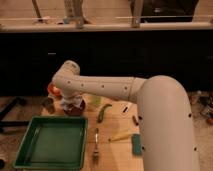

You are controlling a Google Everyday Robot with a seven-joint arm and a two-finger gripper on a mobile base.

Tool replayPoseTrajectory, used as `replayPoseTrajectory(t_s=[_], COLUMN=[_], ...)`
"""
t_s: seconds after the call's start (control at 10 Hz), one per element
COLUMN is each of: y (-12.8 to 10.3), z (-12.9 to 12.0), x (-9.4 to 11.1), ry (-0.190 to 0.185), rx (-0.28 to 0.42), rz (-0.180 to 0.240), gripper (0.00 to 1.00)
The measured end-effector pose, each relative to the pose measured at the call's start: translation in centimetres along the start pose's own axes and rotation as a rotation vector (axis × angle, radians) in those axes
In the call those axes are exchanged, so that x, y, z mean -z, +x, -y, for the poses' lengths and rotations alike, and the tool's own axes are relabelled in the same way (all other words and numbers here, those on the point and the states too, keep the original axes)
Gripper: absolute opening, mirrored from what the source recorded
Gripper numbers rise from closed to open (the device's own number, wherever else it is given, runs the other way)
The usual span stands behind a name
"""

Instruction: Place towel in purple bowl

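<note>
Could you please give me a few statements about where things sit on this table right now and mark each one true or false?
1. The green tray lies at the table's near left. True.
2. The gripper hangs over the green tray. False: it hangs over the purple bowl, beyond the tray's far edge.
3. A fork lies just right of the tray. True.
4. The dark green sponge sits inside the tray. False: it lies on the table, right of the fork, beside the arm.
5. The towel lies flat on the table by the sponge. False: something pale shows at the gripper, above the purple bowl.
</note>
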Motion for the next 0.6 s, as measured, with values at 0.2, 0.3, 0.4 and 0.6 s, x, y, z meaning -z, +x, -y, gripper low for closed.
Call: replayPoseTrajectory(t_s=[0.2, 0.3, 0.4, 0.6], y=[0.51, 0.84, 1.14, 1.1], z=[-0.36, -0.58, -0.71, -0.7], x=[-0.57, -0.8, -0.88, -0.88], ry=[-0.014, -0.023, -0.027, -0.028], rx=[-0.016, -0.027, -0.033, -0.031], rz=[-0.001, 0.001, 0.003, 0.003], gripper=[0.0, 0.0, 0.0, 0.05])
